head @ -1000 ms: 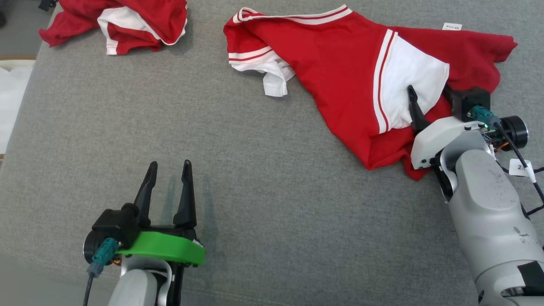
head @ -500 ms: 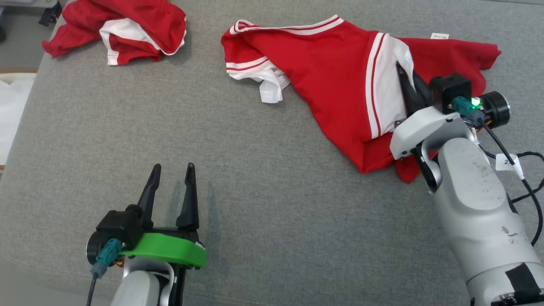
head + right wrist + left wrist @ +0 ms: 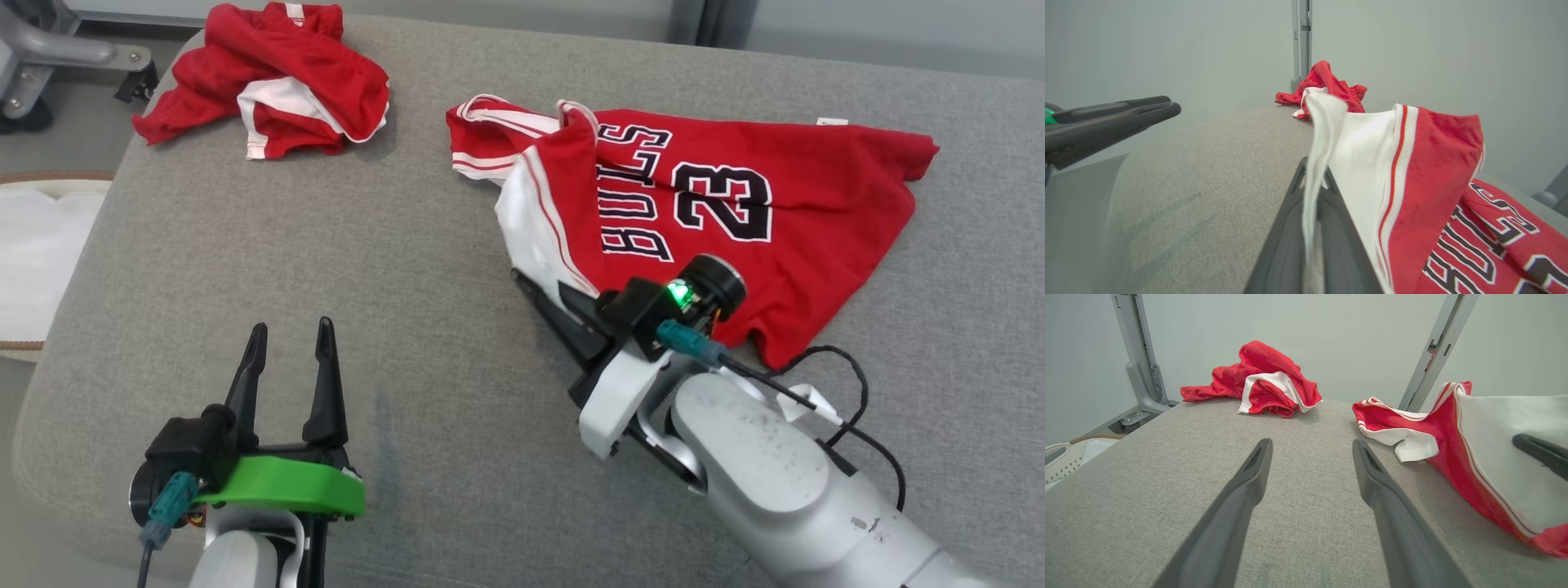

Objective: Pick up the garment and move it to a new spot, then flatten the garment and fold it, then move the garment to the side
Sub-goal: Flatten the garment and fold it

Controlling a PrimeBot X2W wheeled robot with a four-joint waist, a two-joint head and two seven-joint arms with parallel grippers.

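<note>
Lying on the right half of the grey padded surface (image 3: 424,204), the red jersey (image 3: 824,245) is print side up, with the black-and-white "BULLS 23" reading sideways in the head view. Its body is mostly spread but rumpled. The far right corner pokes toward the surface's right side. The near corner comes to a point just beside the right arm.

The white side panel (image 3: 522,220), with red-white piping along the jersey's left edge, is raised off the surface, not flat. The right gripper (image 3: 529,287) has its two dark fingers pressed together on the lower edge of that panel, pinching it. In the right wrist view the white cloth comes up out of the squeezed fingers and drapes to the right. Striped red-white trim is bunched at the jersey's far left corner.

The right forearm (image 3: 775,490) and wrist block cover part of the jersey's near hem in the head view. A black cable (image 3: 763,382) with a white tag (image 3: 804,398) on it loops just beside the near corner.

The left gripper (image 3: 292,327) is at lower left over grey cloth, well apart from the jersey. Its fingers are spread with nothing between them.

A second red-and-white garment (image 3: 286,90) is crumpled at the surface's far left corner, well apart from the jersey. A grey metal frame (image 3: 49,49) stands on the floor beyond that corner. A white object (image 3: 33,269) sits off the surface's left edge; cannot tell what it is.
</note>
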